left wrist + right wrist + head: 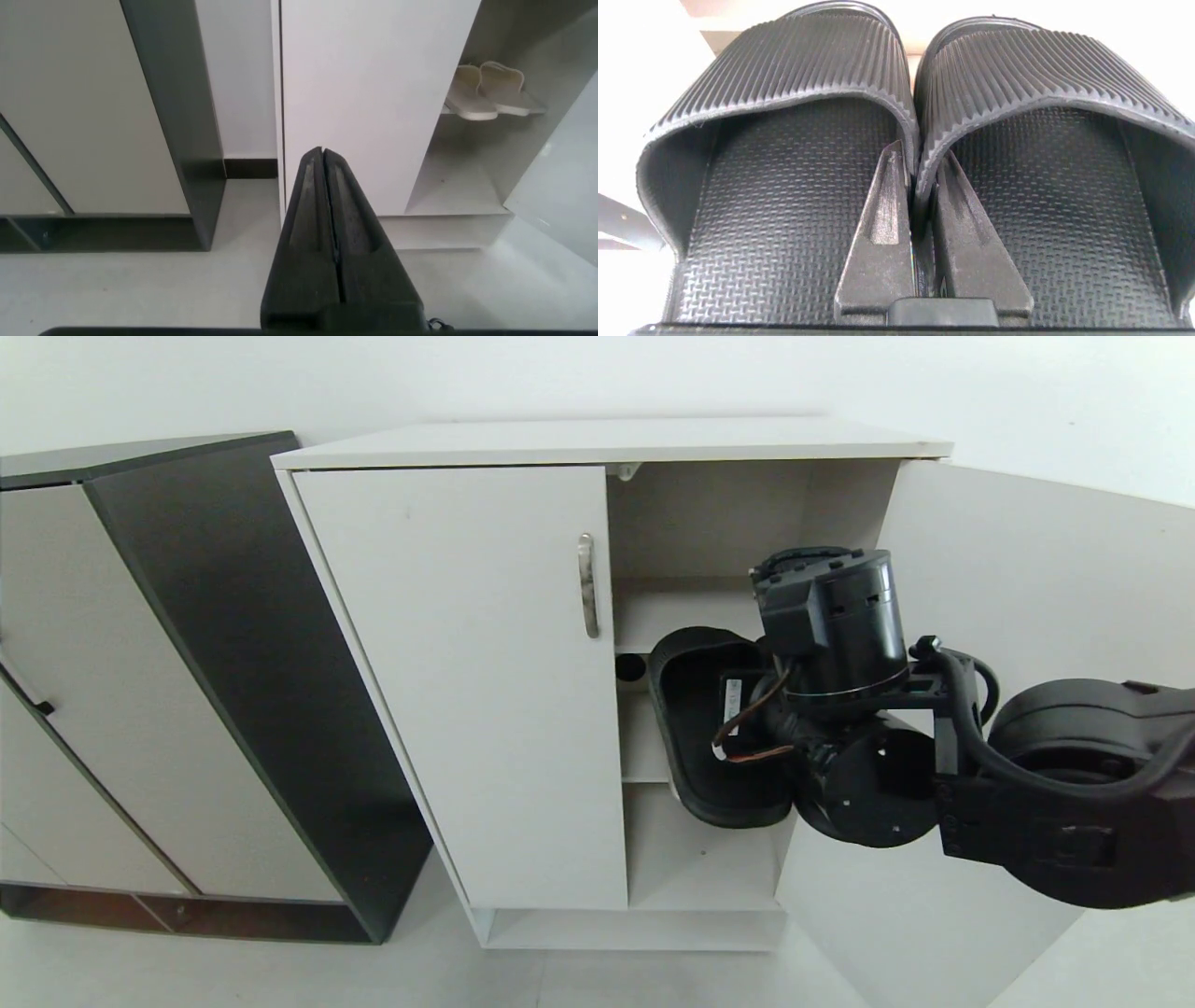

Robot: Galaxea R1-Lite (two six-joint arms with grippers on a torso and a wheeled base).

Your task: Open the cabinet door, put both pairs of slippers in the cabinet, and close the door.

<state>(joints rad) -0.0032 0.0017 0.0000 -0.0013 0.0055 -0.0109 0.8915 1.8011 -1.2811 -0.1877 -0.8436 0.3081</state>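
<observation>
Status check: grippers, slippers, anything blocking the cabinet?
Right gripper shut on black slippers, at the open cabinet. Left gripper shut, empty. White slippers on a shelf inside. Right door open; nothing blocks the opening.

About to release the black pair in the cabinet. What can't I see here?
Head view: the shelf under the black ribbed rubber slippers is hidden by them and the right arm, so whether they rest on it is unclear.
Right wrist view: the slippers, pinched by the right gripper, block the white cabinet interior.
Left wrist view: the top edge cuts off the shelves above the pale flat slippers.
</observation>
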